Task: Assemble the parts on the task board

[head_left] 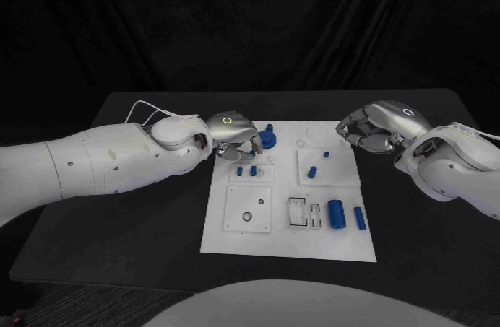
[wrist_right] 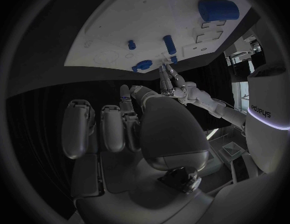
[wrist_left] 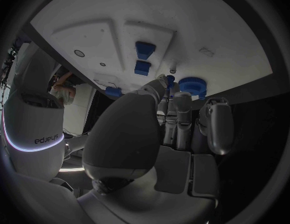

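Left robot hand (head_left: 233, 135): reached over the near-left corner of the far end of the board (head_left: 344, 240), fingers bunched downward; the left wrist view showed a fingertip (wrist_left: 162, 82) pinching a small blue pin (wrist_left: 170, 78).
Right robot hand (head_left: 371, 130): hovered over the board's far right edge, fingers curled in on nothing, well apart from the left robot hand.
Board: lay flat in the middle of the black worktop (head_left: 125, 226), between the two arms.
Gear (head_left: 266, 138): a round blue part stood on the board just beside the left robot hand, on its inner side.
Twin blocks (head_left: 246, 172): two small blue parts sat close together just below the left robot hand, toward the robot.
Pegs (head_left: 313, 171): small blue parts stood on the raised plate below the right robot hand.
Cylinder (head_left: 337, 213): the largest blue part lay near the board's near right side, a slimmer rod (head_left: 360, 218) just beside it, both well apart from either robot hand.
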